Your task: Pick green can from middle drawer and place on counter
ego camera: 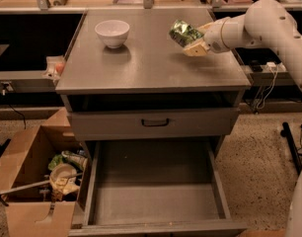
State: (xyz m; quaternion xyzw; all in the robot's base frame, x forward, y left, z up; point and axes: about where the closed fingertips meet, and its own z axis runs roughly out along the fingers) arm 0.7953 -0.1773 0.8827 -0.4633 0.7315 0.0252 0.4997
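The claw [193,39] is opening around the green can [183,32], having gripped it from the side. The can sticks out past the tip of the claw and is tilted, not upright. It seems to hang a little above the grey surface [141,58], because a faint shadow lies under it, but whether it touches cannot be told for sure. The white arm [262,21] reaches in from behind the claw.

The open drawer [156,191] is far below the claw and nearer to the camera, and its flat bottom shows nothing inside. So the picking part looks finished, and the step in hand is the placing.

The next move probably calls for opening the claw fully so that the can rests on the surface directly under the claw. After that the claw should pull back along its own line so that it does not push the can. Because the can is tilted, it may roll or fall over when released. The white bowl [112,32] stands well apart, beyond the tip of the claw, and should not be in the way.
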